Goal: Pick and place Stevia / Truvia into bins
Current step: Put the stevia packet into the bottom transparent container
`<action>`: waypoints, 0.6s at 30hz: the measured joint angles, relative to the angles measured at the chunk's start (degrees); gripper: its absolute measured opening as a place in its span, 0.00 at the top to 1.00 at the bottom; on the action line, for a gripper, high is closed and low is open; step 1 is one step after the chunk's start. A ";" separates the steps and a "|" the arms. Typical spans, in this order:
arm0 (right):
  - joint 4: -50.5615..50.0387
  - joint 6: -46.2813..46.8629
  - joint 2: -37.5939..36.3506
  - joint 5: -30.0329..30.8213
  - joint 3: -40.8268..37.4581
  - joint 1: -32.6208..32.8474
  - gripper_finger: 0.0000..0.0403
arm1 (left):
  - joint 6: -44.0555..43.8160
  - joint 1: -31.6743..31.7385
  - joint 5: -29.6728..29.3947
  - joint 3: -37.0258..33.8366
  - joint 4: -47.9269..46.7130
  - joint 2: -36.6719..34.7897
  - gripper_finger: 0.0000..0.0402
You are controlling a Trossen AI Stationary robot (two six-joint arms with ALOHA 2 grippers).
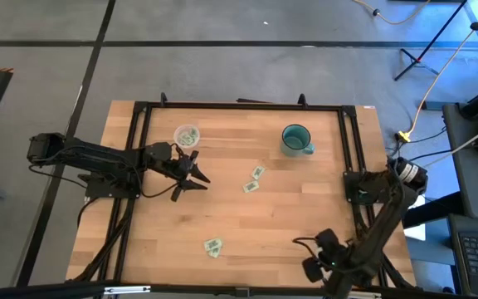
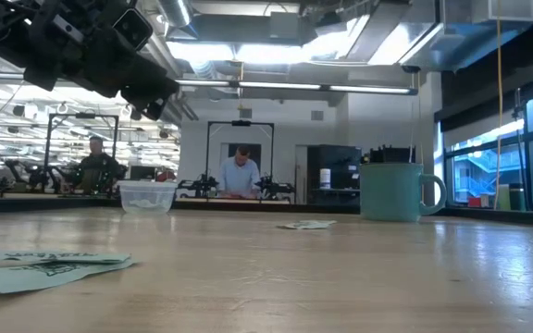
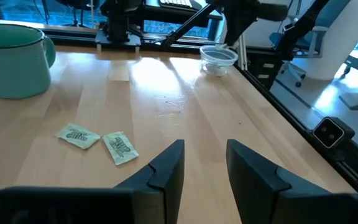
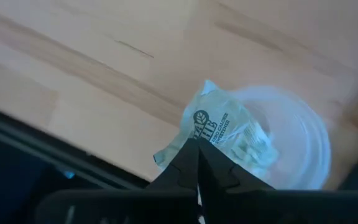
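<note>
Crosswise, pinched sachet above cup

A: Sachets lying loose on the wood?
B: Two together near the middle, then a small overlapping clump toward the near edge; can't split that one for sure. More lie inside a cup, too jumbled to count
A: Clear cups?
B: Two. One in the high view, a second under the right wrist camera, with one packet over it
A: Mugs?
B: One teal mug
A: Arms?
B: Two
</note>
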 joint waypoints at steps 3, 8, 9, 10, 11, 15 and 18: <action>-1.09 4.59 0.67 -0.31 0.00 1.70 1.00 | -0.17 0.00 0.00 0.00 0.33 0.00 0.72; -2.20 8.84 3.10 -4.71 0.00 2.37 1.00 | -0.17 0.00 -0.02 0.00 0.33 0.00 0.72; -2.17 8.73 3.75 -5.25 0.00 2.37 1.00 | -0.17 0.00 -0.02 0.00 0.33 0.00 0.72; -2.14 8.57 4.32 -5.74 0.00 2.34 1.00 | -0.17 0.00 -0.02 0.00 0.33 0.00 0.72; -2.14 8.54 4.71 -5.95 0.00 2.24 1.00 | -0.17 0.00 -0.02 0.00 0.33 0.00 0.72; -2.08 8.88 5.10 -5.93 0.00 2.23 0.99 | -0.17 0.00 -0.02 0.00 0.33 0.00 0.72; -2.09 8.51 5.10 -5.95 0.00 2.22 0.96 | -0.17 0.00 -0.02 0.00 0.31 0.00 0.72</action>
